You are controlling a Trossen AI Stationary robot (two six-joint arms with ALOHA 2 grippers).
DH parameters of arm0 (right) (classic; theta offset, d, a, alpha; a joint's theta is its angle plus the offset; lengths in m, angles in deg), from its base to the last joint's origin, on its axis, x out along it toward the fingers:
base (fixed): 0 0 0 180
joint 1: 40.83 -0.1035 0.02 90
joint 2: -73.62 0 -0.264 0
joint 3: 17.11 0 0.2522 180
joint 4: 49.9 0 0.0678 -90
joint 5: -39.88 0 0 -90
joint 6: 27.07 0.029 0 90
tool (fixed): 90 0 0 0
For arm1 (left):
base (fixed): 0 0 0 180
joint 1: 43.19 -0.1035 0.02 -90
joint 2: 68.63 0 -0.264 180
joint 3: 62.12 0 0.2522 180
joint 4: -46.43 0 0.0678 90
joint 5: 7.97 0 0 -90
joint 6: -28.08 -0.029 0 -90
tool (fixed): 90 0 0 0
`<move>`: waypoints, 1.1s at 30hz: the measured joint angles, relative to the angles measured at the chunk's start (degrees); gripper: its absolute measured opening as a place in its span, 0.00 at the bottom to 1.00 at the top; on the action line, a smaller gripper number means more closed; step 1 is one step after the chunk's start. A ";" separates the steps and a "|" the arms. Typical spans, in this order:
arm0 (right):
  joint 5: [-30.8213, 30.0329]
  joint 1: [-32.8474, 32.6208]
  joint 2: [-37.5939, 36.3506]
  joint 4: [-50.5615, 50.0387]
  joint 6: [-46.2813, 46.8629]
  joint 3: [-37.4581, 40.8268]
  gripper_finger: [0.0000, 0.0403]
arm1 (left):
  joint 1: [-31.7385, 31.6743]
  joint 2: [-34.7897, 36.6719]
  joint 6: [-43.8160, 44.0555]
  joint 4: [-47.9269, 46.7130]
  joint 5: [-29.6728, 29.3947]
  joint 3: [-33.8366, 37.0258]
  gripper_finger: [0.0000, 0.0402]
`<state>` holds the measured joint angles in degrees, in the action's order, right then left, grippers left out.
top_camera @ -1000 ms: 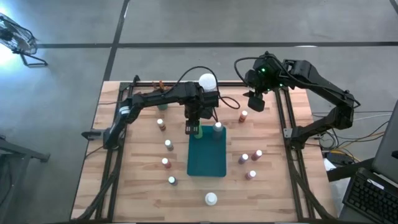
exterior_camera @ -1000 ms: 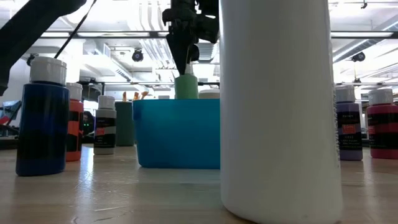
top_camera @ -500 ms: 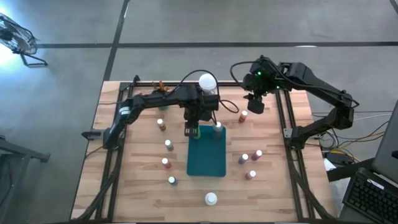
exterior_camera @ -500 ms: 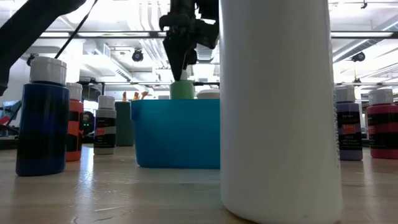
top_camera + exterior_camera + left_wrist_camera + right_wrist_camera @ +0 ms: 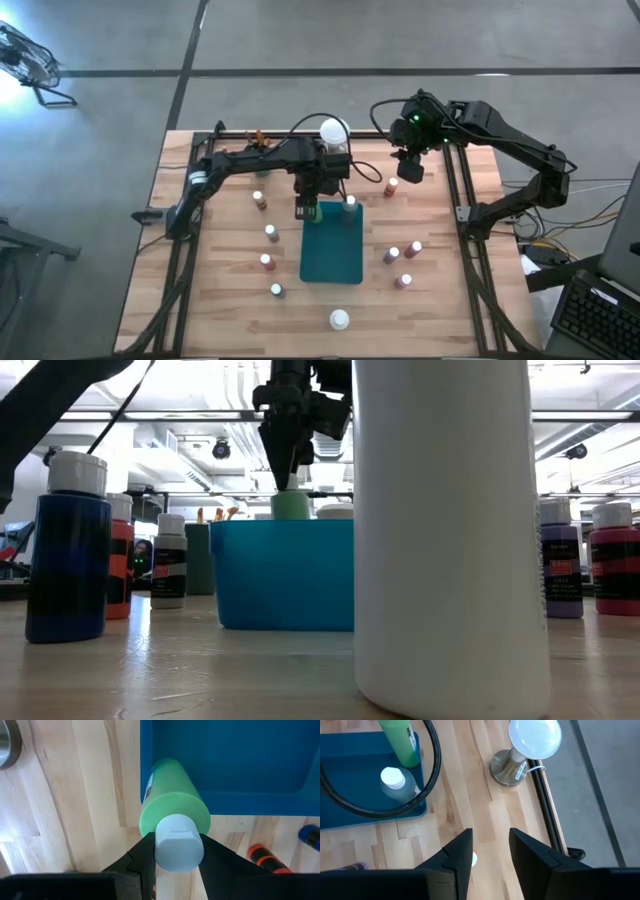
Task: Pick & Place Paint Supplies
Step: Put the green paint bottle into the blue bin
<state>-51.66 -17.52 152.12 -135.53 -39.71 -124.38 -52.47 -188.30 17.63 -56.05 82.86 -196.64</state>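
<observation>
The low view is largely blocked by a white bottle (image 5: 450, 530) close to the lens, which hides the right gripper (image 5: 408, 170); the high view places that gripper over the table's far right. The left gripper (image 5: 172, 851) is clamped on the white cap of the green bottle (image 5: 172, 812), held at the far edge of the blue tray (image 5: 332, 245). Only the right wrist view shows the right gripper's fingers parted, a red bottle's cap partly hidden between them; label text is unreadable.

Green bottle (image 5: 172, 800) with white cap (image 5: 178, 842); blue tray (image 5: 225, 760); pale striped wooden table (image 5: 470, 810); white ball (image 5: 535, 737) on metal base (image 5: 507, 768); black cable (image 5: 432, 765); dark blue, possibly black-banded, bottle (image 5: 68, 565).
</observation>
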 joint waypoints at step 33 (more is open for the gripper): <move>0.00 -0.04 0.00 0.15 0.16 0.00 0.45 | 0.00 -0.24 0.39 0.14 2.68 -0.80 0.53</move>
<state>-51.66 -17.56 152.12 -135.39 -39.55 -124.38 -52.47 -188.55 18.02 -55.91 85.54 -197.43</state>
